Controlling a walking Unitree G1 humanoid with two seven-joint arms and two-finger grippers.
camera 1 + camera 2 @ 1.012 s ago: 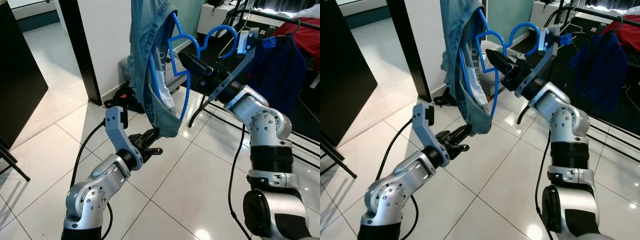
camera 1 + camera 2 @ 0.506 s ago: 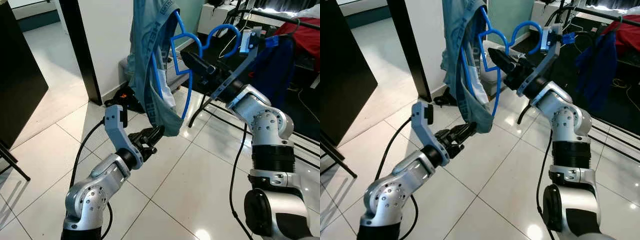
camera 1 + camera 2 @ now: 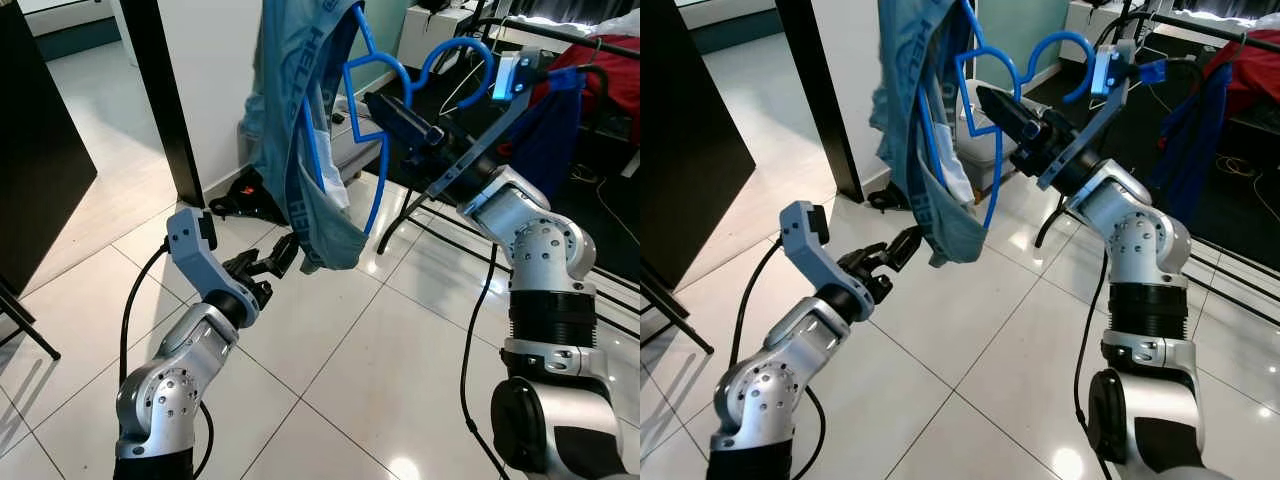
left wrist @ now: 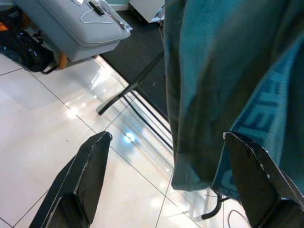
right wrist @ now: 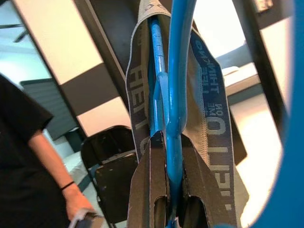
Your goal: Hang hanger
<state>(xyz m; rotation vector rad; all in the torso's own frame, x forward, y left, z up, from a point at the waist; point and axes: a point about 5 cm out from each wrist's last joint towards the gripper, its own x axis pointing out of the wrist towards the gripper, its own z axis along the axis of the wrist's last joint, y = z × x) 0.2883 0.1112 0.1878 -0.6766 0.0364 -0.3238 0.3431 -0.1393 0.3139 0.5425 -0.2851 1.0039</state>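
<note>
— Where we look nearest, what do we find?
— Our left gripper [image 3: 282,255], fingers spread apart, reaching up just beside the hanging hem of the teal garment [image 3: 300,120]; whether it touches we cannot tell.
— And the hanger?
— We have the blue hanger [image 3: 368,90] raised in the air, our right gripper [image 5: 167,156] clamped tight on its bar, with the garment draped over it.
— Beyond?
— We see a grey ottoman [image 4: 80,26], then a black clothes rack [image 3: 560,35] holding dark blue and red clothes. A person's hand [image 5: 78,204] appears too.
</note>
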